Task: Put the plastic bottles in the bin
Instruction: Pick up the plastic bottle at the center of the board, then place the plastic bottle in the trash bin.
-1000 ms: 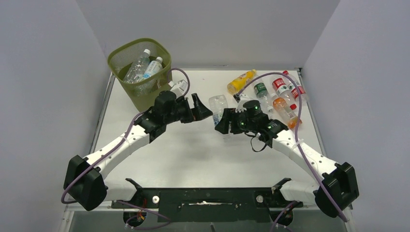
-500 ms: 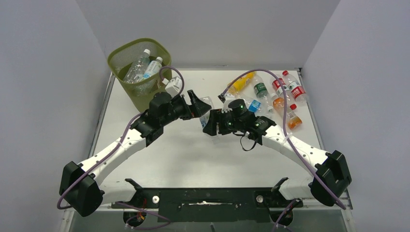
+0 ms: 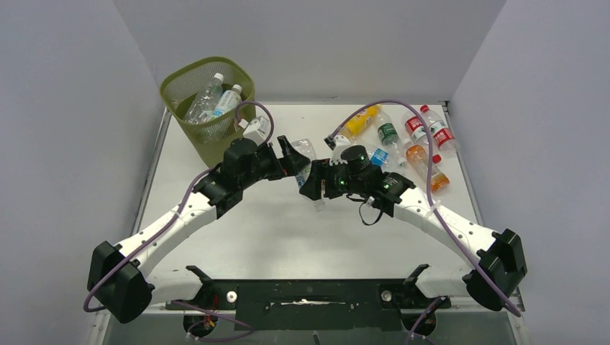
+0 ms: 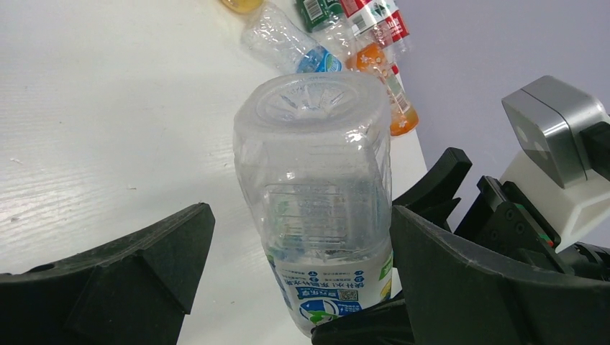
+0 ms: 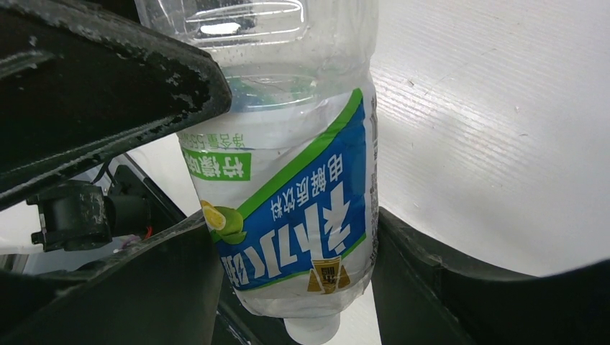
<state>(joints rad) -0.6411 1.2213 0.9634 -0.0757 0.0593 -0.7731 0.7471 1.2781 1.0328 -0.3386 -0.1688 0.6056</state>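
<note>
Clamping a clear bottle with a blue, green and white label, the right end effector grips it at the label end, a finger on each side and the white cap toward the wrist. The bottle hangs above the table, near the middle of its far half, with its ribbed base turned to the left arm's camera. Around that base stands the left end effector, spread wide and grasping nothing. In its wrist view, the left-hand finger is clear of the plastic. The other sits right at the bottle's side, and whether it touches cannot be told. From above, the two end effectors meet nose to nose. Behind the left one, at the far left corner, stands the olive-green mesh bin, with at least two clear bottles lying inside. On the far right of the table lies a cluster of loose bottles with red, green and blue labels, some holding orange drink. A yellow-orange one lies nearest the back middle.
</note>
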